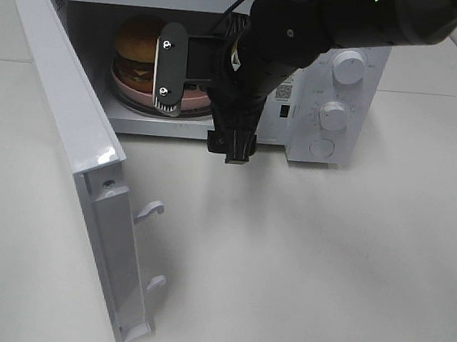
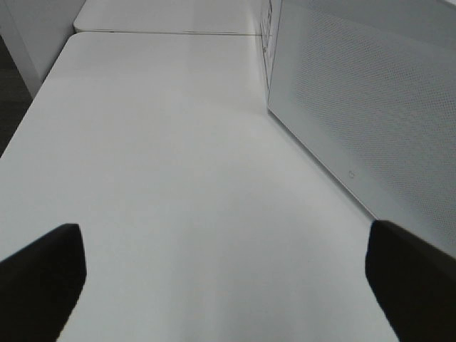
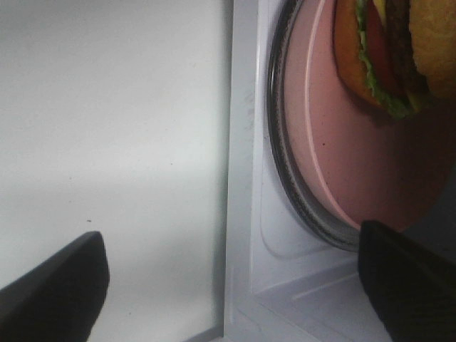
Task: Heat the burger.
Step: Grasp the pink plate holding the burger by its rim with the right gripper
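- Sitting on the pink plate inside the microwave, the burger is already in the cavity; the plate lies on the glass turntable of the microwave.
- We judge the burger to be light, soft and loosely stacked, with a glossy bun that may slip; layers could slide if squeezed. We think it is better to hold the plate by its rim, not the burger itself.
- The right gripper is at the mouth of the microwave, just in front of the plate. In the right wrist view its two fingers stand wide apart with nothing between them, so we call it opened and empty; it does not touch the plate there.
- The left gripper is beside the outer wall of the microwave, above the bare table. Its fingers are also spread and hold nothing.
- The door of the microwave is swung fully out, to the left of the cavity. We judge that closing it comes next, then the dials on the front panel of the microwave.
- The right arm is in the way of the door path; we think it must leave the opening first, otherwise the door may hit it.
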Available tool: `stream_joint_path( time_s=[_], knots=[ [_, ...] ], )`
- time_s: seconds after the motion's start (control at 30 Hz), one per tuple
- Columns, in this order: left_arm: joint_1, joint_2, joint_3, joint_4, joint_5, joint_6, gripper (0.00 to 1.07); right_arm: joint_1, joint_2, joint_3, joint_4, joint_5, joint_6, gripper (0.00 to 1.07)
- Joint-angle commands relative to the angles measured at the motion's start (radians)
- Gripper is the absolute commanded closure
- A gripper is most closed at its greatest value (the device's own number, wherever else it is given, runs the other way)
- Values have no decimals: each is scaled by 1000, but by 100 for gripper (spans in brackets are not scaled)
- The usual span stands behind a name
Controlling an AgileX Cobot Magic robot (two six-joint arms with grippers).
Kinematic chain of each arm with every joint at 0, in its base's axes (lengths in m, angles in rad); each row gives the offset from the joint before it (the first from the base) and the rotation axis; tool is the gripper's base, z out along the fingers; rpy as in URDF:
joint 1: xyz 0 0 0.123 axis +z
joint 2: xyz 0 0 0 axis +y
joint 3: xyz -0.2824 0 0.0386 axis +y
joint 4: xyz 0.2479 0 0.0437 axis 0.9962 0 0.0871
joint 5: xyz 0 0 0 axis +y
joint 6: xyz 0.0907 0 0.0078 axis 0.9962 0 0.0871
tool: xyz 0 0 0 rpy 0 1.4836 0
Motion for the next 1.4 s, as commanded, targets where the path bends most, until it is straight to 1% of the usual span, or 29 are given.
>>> stream_joint_path(
  time_s=[0.03, 0.07, 0.17, 0.23, 0.33, 0.4, 0.43, 0.5, 0.57, 0.7, 0.73, 0.77, 0.8, 0.87, 1.27, 1.37, 1.4],
  knots=[
    [2, 6, 0, -2, 0, -5, 6, 0, 29, -37, -4, -5, 10, 18],
    [2, 6, 0, -2, 0, -5, 6, 0, 48, -57, -4, -5, 10, 18],
    [2, 6, 0, -2, 0, -5, 6, -1, 58, -67, -4, -5, 10, 18],
    [2, 6, 0, -2, 0, -5, 6, -13, 97, -108, 3, -10, 10, 18],
    [2, 6, 0, -2, 0, -5, 6, -14, 106, -115, 3, -12, 10, 18],
    [2, 6, 0, -2, 0, -5, 6, -38, 152, -163, 2, -12, 10, 18],
    [2, 6, 0, -2, 0, -5, 6, -38, 152, -163, 2, -12, 10, 18],
    [2, 6, 0, -2, 0, -5, 6, -53, 184, -203, 2, -11, 10, 19],
    [2, 6, 0, -2, 0, -5, 6, -59, 193, -219, 2, -11, 10, 19],
    [2, 6, 0, -2, 0, -5, 6, -59, 239, -284, 2, -10, 10, 20],
    [2, 6, 0, -2, 0, -5, 6, -59, 239, -284, 2, -10, 10, 20],
    [2, 6, 0, -2, 0, -5, 6, -59, 259, -312, 8, -10, 10, 20],
    [2, 6, 0, -2, 0, -5, 6, -59, 259, -312, 8, -10, 10, 20],
    [2, 6, 0, -2, 0, -5, 6, -59, 291, -344, 38, -11, 10, 21],
    [2, 6, 0, -2, 0, -5, 6, -59, 381, -425, 55, -11, 6, 25],
    [2, 6, 0, -2, 0, -6, 6, -59, 391, -432, 56, -11, 2, 28],
    [2, 6, 0, -2, 0, -6, 6, -59, 393, -433, 62, -8, 2, 31]
  ],
)
